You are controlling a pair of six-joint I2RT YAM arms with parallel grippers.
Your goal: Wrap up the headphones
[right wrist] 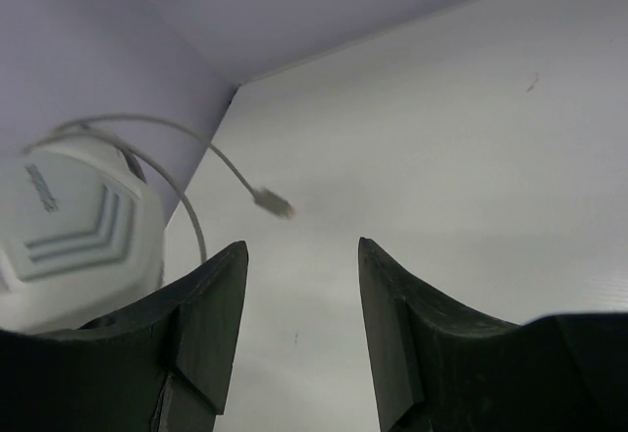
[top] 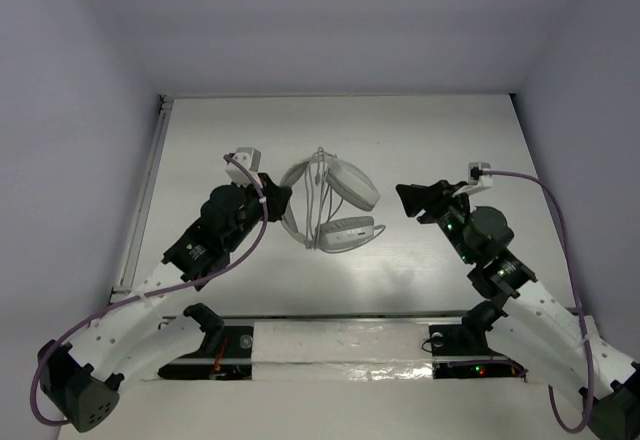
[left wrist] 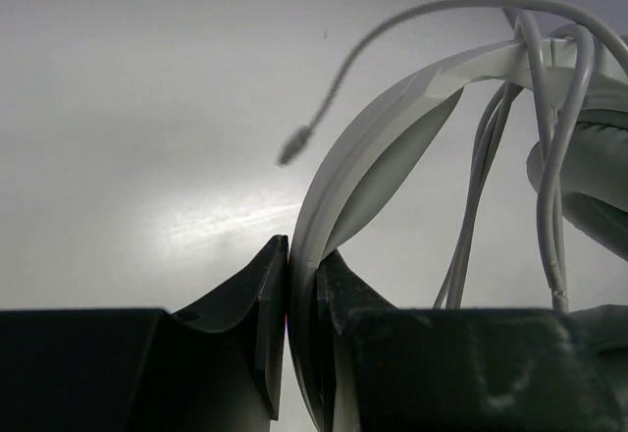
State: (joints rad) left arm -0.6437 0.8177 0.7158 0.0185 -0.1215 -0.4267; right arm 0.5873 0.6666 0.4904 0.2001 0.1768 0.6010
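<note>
The white headphones (top: 335, 205) hang in the air above mid-table, with the thin grey cable (top: 318, 185) looped several times over the headband. My left gripper (top: 278, 200) is shut on the headband (left wrist: 392, 108), which is pinched between its black fingers (left wrist: 265, 285). The cable's plug (left wrist: 294, 145) hangs free in the air beside the band. My right gripper (top: 405, 200) stands open just right of the earcups, nothing between its fingers (right wrist: 211, 295). In the right wrist view an earcup (right wrist: 69, 236) shows at the left, and the plug (right wrist: 273, 201) dangles ahead of the open jaws.
Pale walls enclose the white table (top: 440, 140) on three sides, with a rail along its left edge (top: 148, 190). Purple arm cables (top: 545, 195) arc off each wrist. A white padded strip (top: 340, 345) runs along the near edge between the arm bases.
</note>
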